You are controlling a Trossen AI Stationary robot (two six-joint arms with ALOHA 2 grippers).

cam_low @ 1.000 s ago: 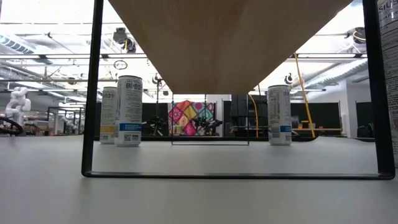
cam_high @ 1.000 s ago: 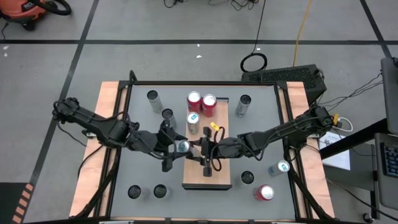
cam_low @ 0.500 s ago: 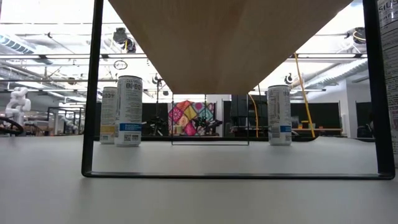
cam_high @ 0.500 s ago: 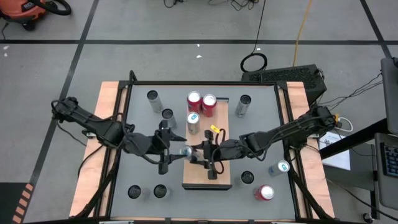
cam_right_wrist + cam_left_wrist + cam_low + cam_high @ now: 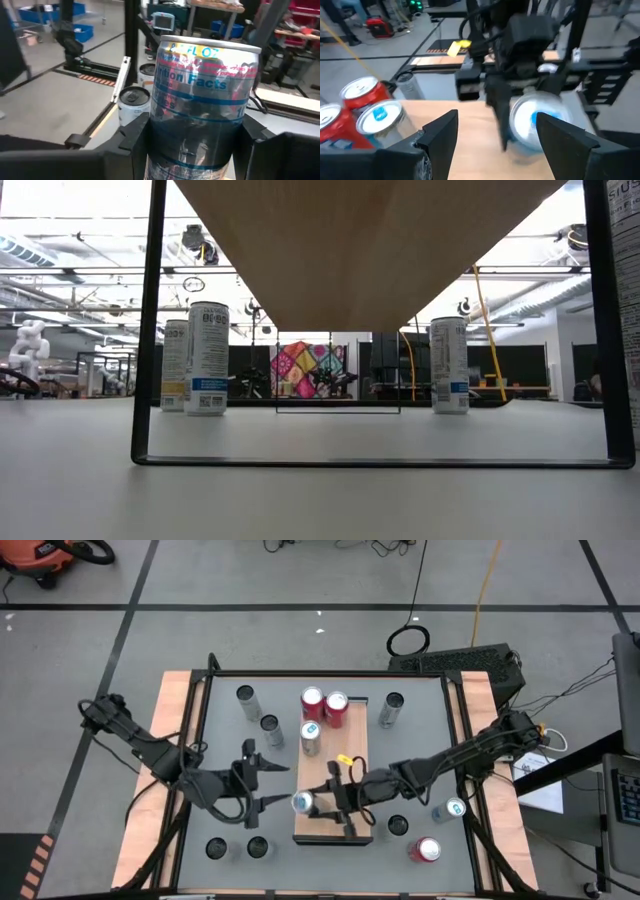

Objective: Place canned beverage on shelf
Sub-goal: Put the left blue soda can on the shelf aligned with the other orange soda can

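Gripping the slim silver aluminium can (image 5: 303, 802) mid-wall over the light-brown wood-grain shelf (image 5: 322, 830), right claw (image 5: 322, 804) clamped; thin, slick, dentable; left claw (image 5: 264, 783) spread apart, empty

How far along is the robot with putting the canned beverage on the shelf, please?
Done: three cans already stand on the shelf, at its far end. In hand: the right gripper is shut on a silver can over the shelf's left edge; the left gripper is open beside it. Left: set this can down and let go; other cans are on the tabletop.
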